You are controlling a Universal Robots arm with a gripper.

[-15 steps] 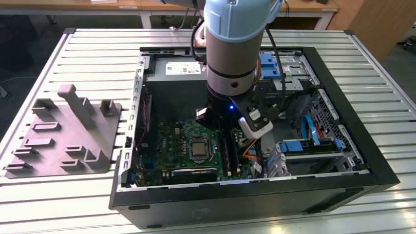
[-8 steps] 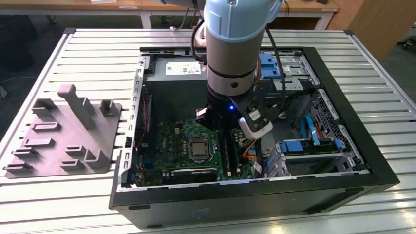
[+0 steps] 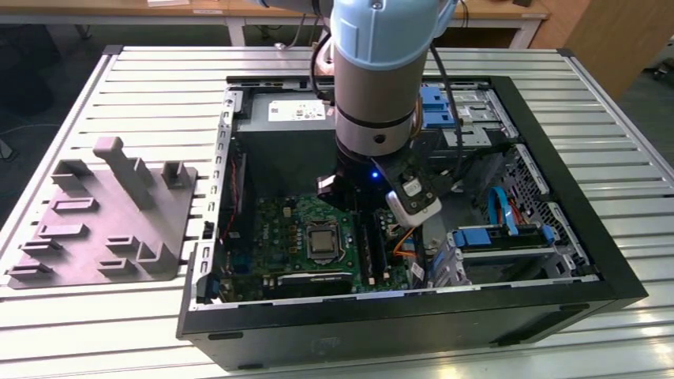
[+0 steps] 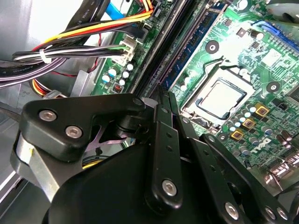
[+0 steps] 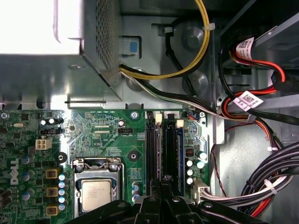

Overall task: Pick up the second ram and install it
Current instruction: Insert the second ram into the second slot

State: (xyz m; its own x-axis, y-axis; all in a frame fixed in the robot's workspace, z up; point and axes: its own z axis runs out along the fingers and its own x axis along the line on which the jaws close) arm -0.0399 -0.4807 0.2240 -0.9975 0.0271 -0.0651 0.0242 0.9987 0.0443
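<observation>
Pincer (image 5: 161,199) sits low inside the open PC case (image 3: 421,320), over the memory slots of the green motherboard (image 5: 103,133), w/ the arm (image 3: 374,71) coming down from above in the exterior view. Both wrist views show the black fingers (image 4: 161,121) drawn together, almost no gap, on a thin dark edge. That edge looks like the second ram (image 5: 165,154), seen edge-on and running along one of the long black slots, but how deep it sits in the slot I can't tell. Just beside it, on the side away from the CPU socket (image 5: 96,195), is another stick (image 5: 180,154) w/ a row of small bluish chips, already seated in its slot; it also shows in the second wrist view (image 4: 198,39).

CPU socket is near the slots, metal lid shut – it shows in the second wrist view too (image 4: 219,99). Grey power-supply box (image 5: 46,60) is at the far end of the case, w/ yellow and black cables (image 5: 198,46) leaving it and passing beyond the slot ends. More bundled cables (image 4: 70,55) – black, white, orange, yellow – plug into the board edge near the pincer.

Grey plastic fixture (image 3: 106,217) lies on the slatted table (image 3: 158,71), at the exterior view's left, well apart from the case.
</observation>
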